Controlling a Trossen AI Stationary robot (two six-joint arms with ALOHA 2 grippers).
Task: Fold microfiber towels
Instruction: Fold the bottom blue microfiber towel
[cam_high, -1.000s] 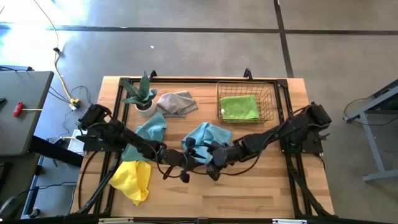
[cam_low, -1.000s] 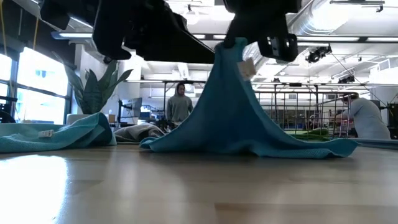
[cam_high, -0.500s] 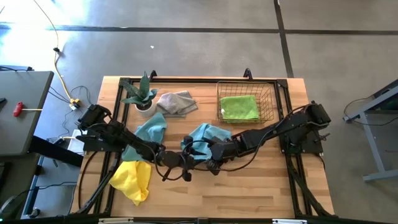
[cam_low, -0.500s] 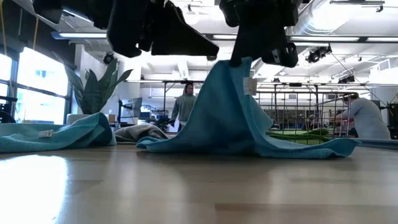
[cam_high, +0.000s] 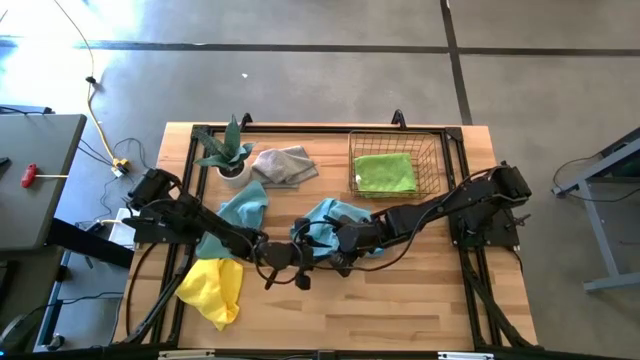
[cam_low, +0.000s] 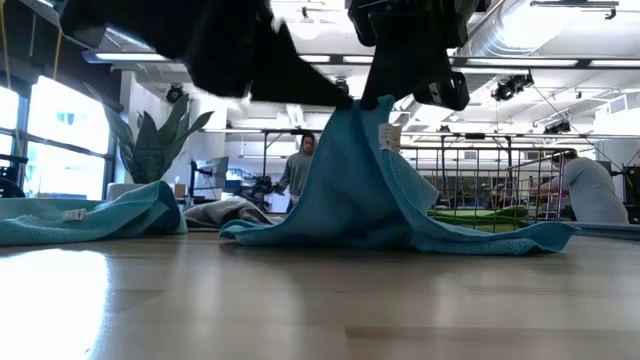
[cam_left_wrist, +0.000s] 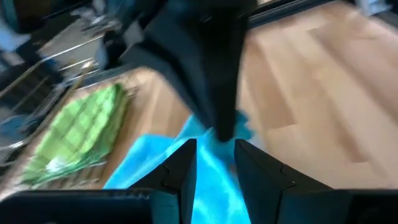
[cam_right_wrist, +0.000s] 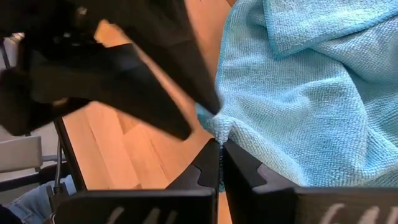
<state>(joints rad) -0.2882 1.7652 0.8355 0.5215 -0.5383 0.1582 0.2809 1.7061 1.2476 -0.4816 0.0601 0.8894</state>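
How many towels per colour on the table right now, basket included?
Light blue: 2, one by the left arm, one pinched and lifted by the right gripper
Lime green: 1 visible, in the wire basket; cannot tell whether another lies under it
Yellow: 1
Grey: 1
Total: 5 visible

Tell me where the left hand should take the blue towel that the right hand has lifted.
The right hand pinches the blue towel at one edge, tenting it. I would have the left hand take the same raised edge just beside that pinch, coming from its own side: there the cloth hangs off the table.
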